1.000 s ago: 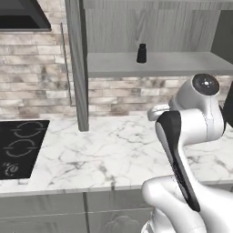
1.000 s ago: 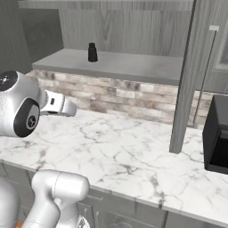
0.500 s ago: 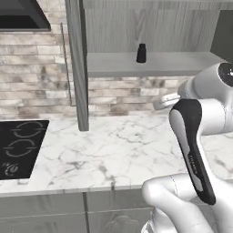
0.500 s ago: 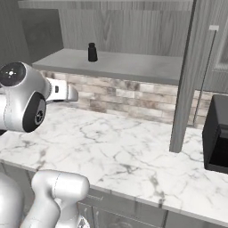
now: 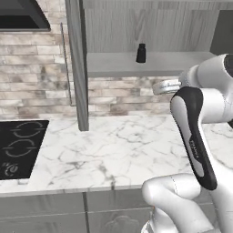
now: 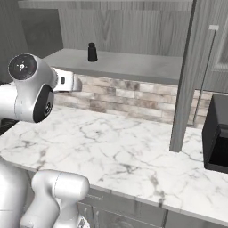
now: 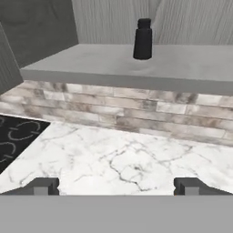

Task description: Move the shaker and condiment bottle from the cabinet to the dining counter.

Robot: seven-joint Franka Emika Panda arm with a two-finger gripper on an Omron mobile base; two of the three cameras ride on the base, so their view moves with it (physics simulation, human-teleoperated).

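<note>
Shaker (image 7: 143, 39) stands upright on cabinet (image 7: 136, 68) shelf, at 12 o'clock in hand view. Jaws apart, empty, over marble bench (image 7: 113, 164). Right base view alone shows a black appliance (image 6: 217, 136) at 3 o'clock.

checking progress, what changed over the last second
The arm swung: its wrist rose and moved right in the left base view, toward the cabinet shelf. The hand stays open, holding nothing. The shaker stands untouched on the shelf, as before.
</note>
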